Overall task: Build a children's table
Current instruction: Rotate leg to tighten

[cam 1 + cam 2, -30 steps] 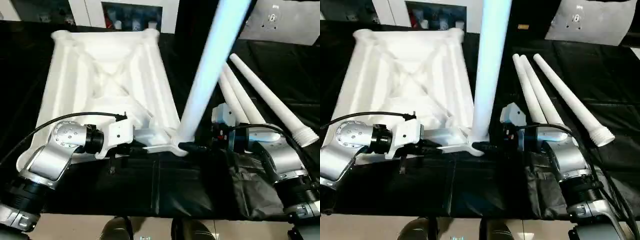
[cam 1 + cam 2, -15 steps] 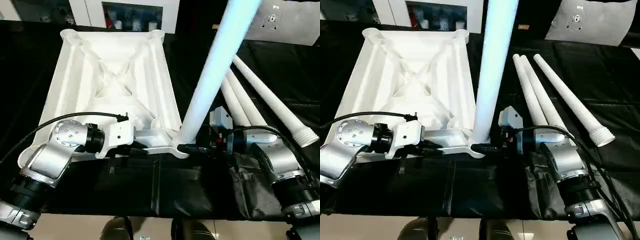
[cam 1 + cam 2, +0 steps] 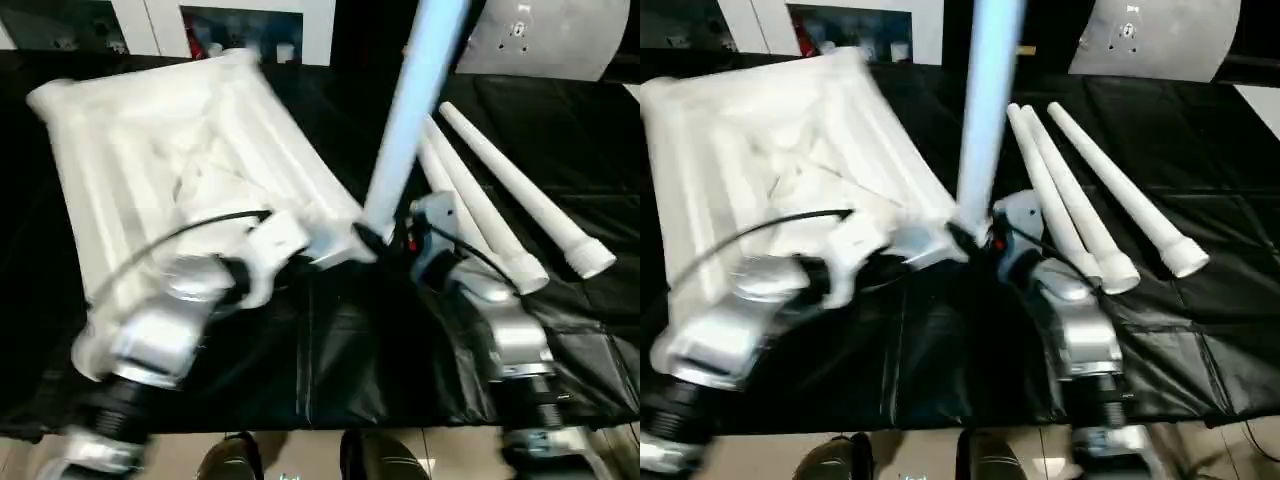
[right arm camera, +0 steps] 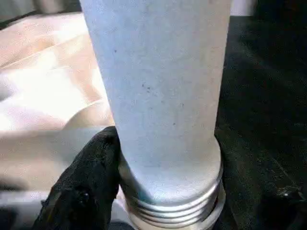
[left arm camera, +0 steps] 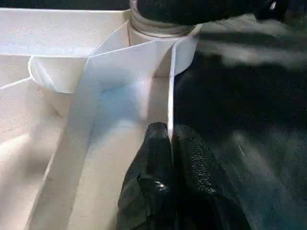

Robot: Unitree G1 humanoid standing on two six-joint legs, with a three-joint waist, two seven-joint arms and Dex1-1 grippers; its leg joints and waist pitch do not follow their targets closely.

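Black-covered worktable [image 3: 560, 150] w/ loose legs [image 3: 500, 190], white cabinet [image 3: 250, 15] behind

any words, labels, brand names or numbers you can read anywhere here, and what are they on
No readable text in these pictures.
Upturned table top: plain white ribbed plastic, no print to be seen.
Upright leg and the three loose legs on the black cover: plain, no marking.
Grey plate at the back: holes and fittings, no lettering legible.
Shelf items at the back: too blurred to read.
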